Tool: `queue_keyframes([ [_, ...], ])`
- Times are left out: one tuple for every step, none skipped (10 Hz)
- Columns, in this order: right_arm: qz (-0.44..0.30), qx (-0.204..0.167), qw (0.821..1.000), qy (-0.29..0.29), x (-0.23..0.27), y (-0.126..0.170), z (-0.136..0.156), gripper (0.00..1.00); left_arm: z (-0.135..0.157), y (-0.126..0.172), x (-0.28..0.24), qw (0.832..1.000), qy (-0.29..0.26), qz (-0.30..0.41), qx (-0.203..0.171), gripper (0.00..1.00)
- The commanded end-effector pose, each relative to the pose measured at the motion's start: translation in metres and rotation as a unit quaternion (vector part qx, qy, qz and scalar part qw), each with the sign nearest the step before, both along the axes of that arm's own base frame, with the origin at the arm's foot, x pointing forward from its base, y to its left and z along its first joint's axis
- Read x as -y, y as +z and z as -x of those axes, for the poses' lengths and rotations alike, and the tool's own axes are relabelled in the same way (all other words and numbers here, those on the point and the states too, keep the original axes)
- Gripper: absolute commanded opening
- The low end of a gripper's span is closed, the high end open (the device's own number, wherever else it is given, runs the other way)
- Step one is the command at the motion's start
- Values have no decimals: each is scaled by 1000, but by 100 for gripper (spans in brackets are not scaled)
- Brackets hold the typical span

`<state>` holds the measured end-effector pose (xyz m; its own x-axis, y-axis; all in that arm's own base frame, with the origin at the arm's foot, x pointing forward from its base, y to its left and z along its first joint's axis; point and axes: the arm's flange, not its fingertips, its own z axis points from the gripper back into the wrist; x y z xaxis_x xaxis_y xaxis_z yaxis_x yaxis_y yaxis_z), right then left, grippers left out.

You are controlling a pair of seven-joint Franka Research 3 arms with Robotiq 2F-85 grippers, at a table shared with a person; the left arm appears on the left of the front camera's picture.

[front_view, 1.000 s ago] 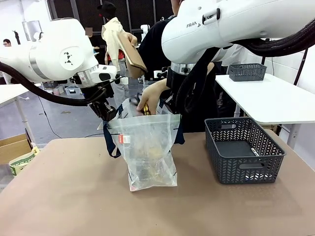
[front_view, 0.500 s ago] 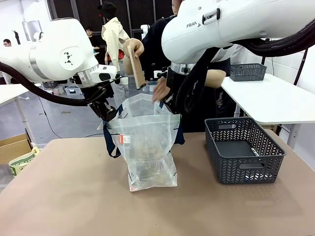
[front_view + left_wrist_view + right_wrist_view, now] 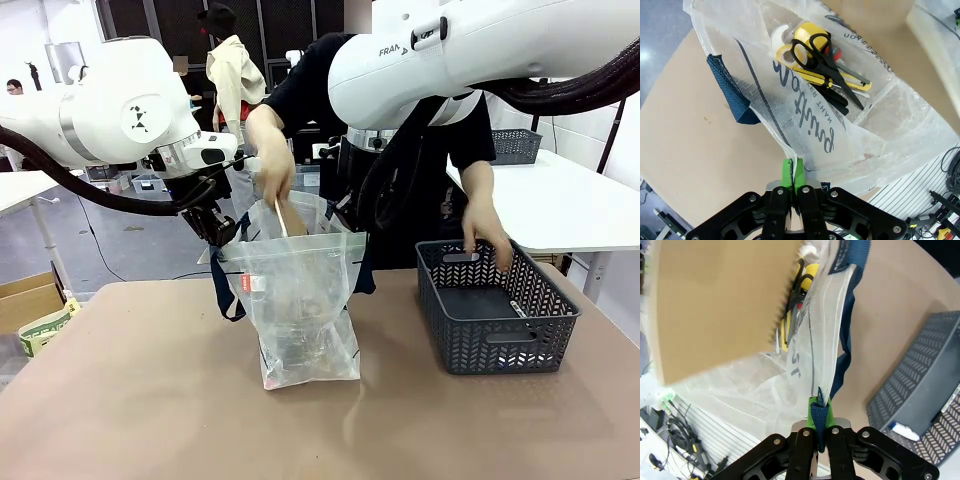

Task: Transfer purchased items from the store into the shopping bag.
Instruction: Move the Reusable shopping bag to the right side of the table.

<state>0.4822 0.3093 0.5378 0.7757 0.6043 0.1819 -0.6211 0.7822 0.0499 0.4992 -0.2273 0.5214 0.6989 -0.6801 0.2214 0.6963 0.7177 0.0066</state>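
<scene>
- Front view: a person across the surface [image 3: 130, 400] lowers a flat brown sheet [image 3: 283, 215] with one hand [image 3: 268, 160] into the mouth of the shopping bag [image 3: 300, 300] at frame centre. Half a second earlier the sheet was held clear above the rim.
- The other hand [image 3: 487, 232], then up beside the bag, has crossed to the right of the frame and dips into the store basket [image 3: 495, 350]. By that reading, one item is going in while the next is being fetched.
- The left tool [image 3: 792, 172] has not shifted. The left wrist view shows its green pads pressed together on the bag's clear plastic rim.
- The right tool [image 3: 819, 422], at the bottom of the right wrist view, is likewise pinched shut on the opposite rim, seemingly where the navy strap [image 3: 847, 340] joins it. Together the two hold the mouth open.
- Already bagged, upper centre of the left wrist view, are black scissors [image 3: 825, 62], a yellow tape roll [image 3: 807, 35] and a yellow utility knife [image 3: 840, 80].
- What the brown sheet is cannot be told. The right wrist view shows a serrated edge, but the frame cuts the rest off.
- A small white-and-blue item [image 3: 902, 429] lies in the basket, and the basket wall hides part of its floor.
</scene>
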Motion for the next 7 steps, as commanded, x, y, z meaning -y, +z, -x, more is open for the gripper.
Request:
queue_keyframes([
  [1,0,1000,7,1,0,-1,0,0,-1,-2,1000,0,-3,0,0],
  [1,0,1000,7,1,0,-1,0,0,-1,-2,1000,0,-3,0,0],
  [1,0,1000,7,1,0,-1,0,0,-1,-2,1000,0,-3,0,0],
  [1,0,1000,7,1,0,-1,0,0,-1,-2,1000,0,-3,0,0],
  [1,0,1000,7,1,0,-1,0,0,-1,-2,1000,0,-3,0,0],
  [1,0,1000,7,1,0,-1,0,0,-1,-2,1000,0,-3,0,0],
  [1,0,1000,7,1,0,-1,0,0,-1,-2,1000,0,-3,0,0],
])
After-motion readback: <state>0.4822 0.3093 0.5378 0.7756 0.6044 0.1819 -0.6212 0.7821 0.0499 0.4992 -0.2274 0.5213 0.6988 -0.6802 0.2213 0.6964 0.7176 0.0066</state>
